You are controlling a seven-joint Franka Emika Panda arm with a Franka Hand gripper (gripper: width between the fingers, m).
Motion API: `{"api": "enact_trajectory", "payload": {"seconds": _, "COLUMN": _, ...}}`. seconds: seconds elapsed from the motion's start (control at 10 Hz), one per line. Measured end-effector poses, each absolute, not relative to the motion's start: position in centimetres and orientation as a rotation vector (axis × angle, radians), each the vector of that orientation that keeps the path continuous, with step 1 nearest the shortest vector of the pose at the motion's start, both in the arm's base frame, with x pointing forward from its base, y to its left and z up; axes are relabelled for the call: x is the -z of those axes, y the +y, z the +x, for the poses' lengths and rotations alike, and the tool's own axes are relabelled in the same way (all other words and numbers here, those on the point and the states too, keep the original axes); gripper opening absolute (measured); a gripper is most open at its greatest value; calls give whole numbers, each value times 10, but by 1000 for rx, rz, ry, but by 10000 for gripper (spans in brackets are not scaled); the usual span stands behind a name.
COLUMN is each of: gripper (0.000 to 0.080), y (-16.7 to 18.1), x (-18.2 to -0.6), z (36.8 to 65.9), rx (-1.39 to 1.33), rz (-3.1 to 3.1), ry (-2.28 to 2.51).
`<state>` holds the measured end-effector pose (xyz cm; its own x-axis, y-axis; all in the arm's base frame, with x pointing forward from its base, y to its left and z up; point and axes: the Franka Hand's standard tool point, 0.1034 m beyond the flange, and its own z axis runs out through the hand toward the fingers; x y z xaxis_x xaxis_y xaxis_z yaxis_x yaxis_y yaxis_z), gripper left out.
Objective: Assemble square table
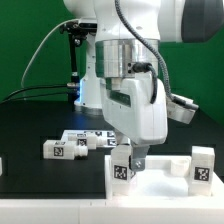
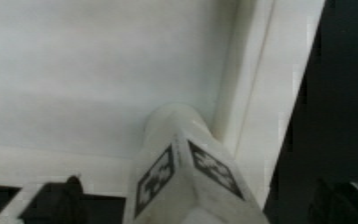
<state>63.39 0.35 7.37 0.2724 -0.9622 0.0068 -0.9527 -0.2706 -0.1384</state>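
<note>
The white square table top (image 1: 160,182) lies at the front of the black table; it also fills the wrist view (image 2: 105,80). A white tagged leg (image 1: 121,170) stands upright at its corner on the exterior view's left. My gripper (image 1: 135,158) is down around that leg. In the wrist view the leg (image 2: 185,150) runs between my dark fingers (image 2: 55,200), and my gripper (image 2: 194,208) is open. A second leg (image 1: 202,167) stands upright at the top's corner on the exterior view's right.
Loose white tagged legs lie on the black table behind the top, one (image 1: 58,149) toward the exterior view's left and another (image 1: 95,139) beside it. The white robot base (image 1: 95,85) stands behind. A green backdrop closes the back.
</note>
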Motion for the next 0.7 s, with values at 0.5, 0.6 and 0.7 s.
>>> {"api": "enact_trajectory", "payload": {"seconds": 0.5, "gripper": 649, "y": 1, "x": -75, "z": 637, "rx": 184, "rz": -2858, "ry": 1125}}
{"api": "enact_trajectory", "payload": {"seconds": 0.6, "gripper": 506, "y": 1, "x": -75, "z": 637, "rx": 184, "rz": -2858, "ry": 1125}}
{"api": "enact_trajectory", "payload": {"seconds": 0.7, "gripper": 506, "y": 1, "x": -75, "z": 637, "rx": 183, "rz": -2851, "ry": 1141}}
